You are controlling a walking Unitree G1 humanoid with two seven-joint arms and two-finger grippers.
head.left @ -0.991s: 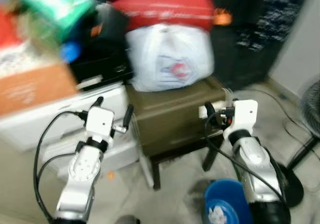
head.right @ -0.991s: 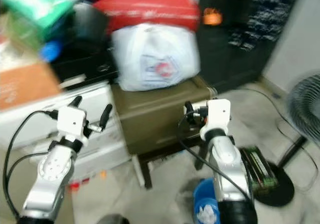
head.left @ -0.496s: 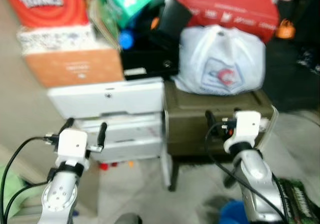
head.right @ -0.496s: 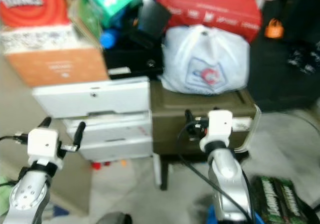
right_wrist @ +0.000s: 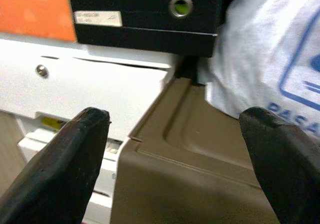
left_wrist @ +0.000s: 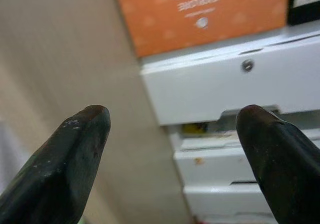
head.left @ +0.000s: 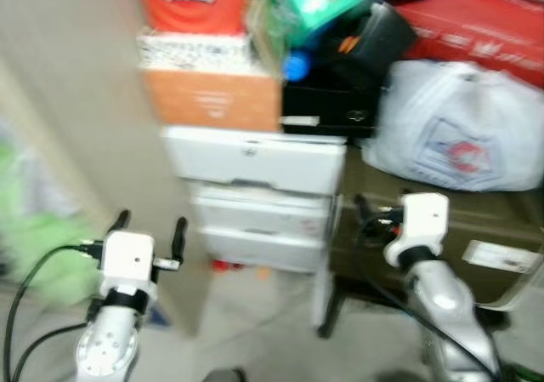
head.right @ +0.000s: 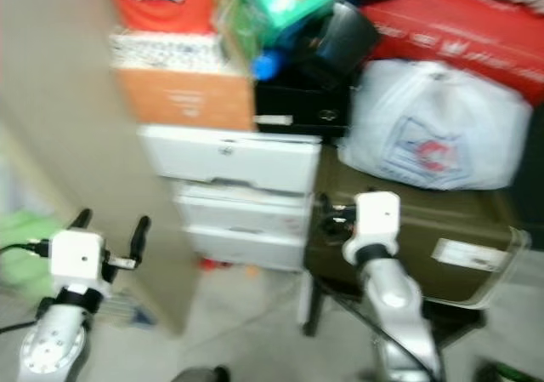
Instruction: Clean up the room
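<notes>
The left end effector (head.left: pixel 149 228) is raised at the near left before a beige wall, its two black fingers (left_wrist: pixel 70 159) spread wide and holding nothing. Just right of the wall stands a white drawer unit (head.left: pixel 259 195) with an orange box (head.left: pixel 212 99) and a black box (head.left: pixel 327 110) stacked on top. Farther right, the right end effector (right_wrist: pixel 175 154) hovers wide open and empty in front of an olive-brown storage trunk (head.left: pixel 442 229), which carries a white plastic bag (head.left: pixel 459 135) in front of a red case (head.left: pixel 480 33).
</notes>
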